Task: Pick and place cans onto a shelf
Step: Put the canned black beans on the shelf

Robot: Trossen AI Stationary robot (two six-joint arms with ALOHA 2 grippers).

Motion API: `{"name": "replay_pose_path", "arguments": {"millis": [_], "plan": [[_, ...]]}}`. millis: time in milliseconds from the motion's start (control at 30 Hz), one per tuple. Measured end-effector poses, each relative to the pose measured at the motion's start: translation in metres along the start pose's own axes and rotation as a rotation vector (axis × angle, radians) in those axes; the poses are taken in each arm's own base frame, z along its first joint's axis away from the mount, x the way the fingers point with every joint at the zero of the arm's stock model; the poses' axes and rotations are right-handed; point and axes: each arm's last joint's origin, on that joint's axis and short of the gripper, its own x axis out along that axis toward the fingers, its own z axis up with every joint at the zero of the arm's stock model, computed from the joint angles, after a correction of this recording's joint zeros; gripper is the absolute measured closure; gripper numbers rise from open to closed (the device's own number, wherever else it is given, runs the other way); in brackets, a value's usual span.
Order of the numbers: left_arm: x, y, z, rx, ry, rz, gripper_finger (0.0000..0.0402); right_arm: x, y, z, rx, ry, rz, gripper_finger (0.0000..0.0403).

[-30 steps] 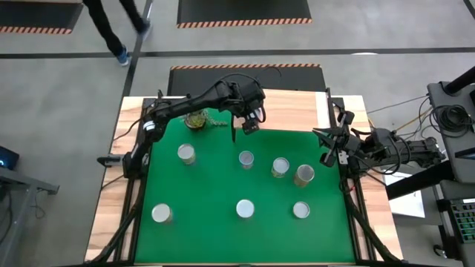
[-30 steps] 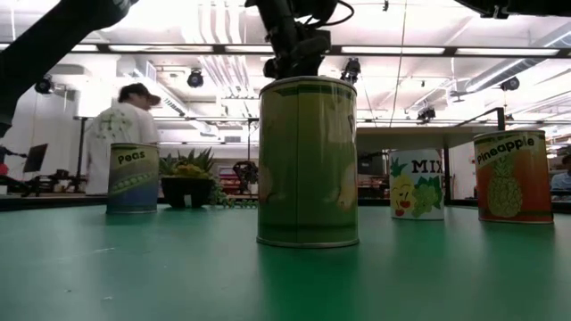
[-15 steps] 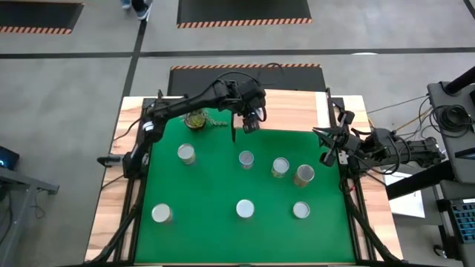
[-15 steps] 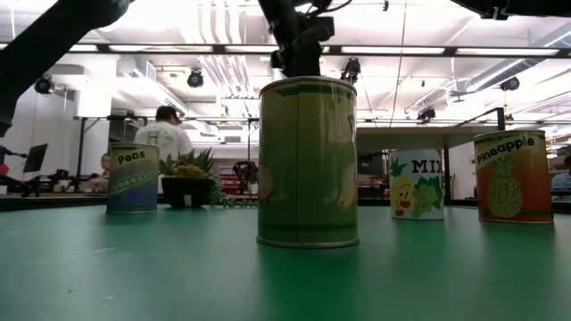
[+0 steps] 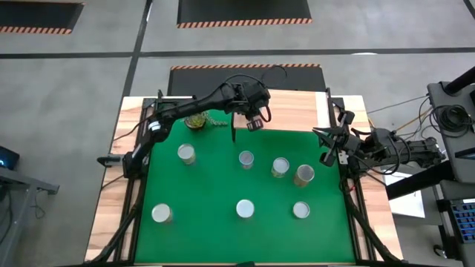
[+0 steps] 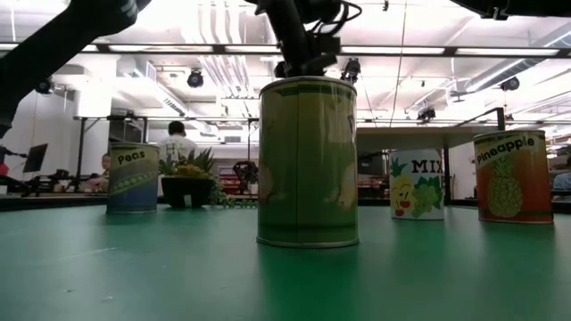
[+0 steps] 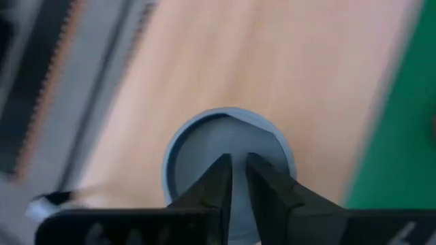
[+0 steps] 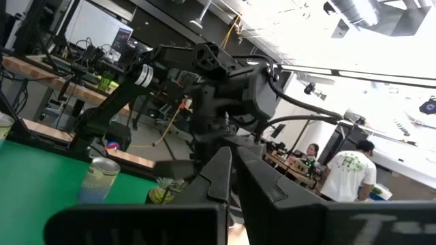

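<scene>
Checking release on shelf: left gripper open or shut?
Shut. In the left wrist view the left gripper shows only a thin slit, above a can standing on the shelf.

Overhead looks straight down; low camera, level, sits near one can (image 6: 308, 160); both perhaps share it.

A wooden table (image 5: 107, 215) with a green mat (image 5: 223, 185) on top

Seven cans stand on the green mat: one at the far left (image 5: 185, 153), three in a row toward the right (image 5: 246, 159) (image 5: 280, 167) (image 5: 303, 175), and three along the near side (image 5: 161, 214) (image 5: 245, 209) (image 5: 300, 211). A small potted plant (image 5: 196, 119) sits at the mat's far edge. Behind the mat is a pale wooden shelf (image 5: 293, 107).
</scene>
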Motion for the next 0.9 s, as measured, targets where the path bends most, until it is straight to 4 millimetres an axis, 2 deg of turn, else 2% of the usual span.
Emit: {"name": "replay_pose_path", "arguments": {"millis": [133,467,900], "plan": [[0.005,0.010,-0.001,-0.040,0.009,0.103,0.0377,0.000,0.000,0.000,0.000,0.000,0.000,0.0390],[0.014,0.040,-0.003,-0.162,0.005,0.144,0.0400,0.000,0.000,0.000,0.000,0.000,0.000,0.0390],[0.008,0.030,0.002,-0.130,-0.037,0.131,0.0400,0.000,0.001,-0.001,-0.020,0.014,0.007,0.0390]]}}
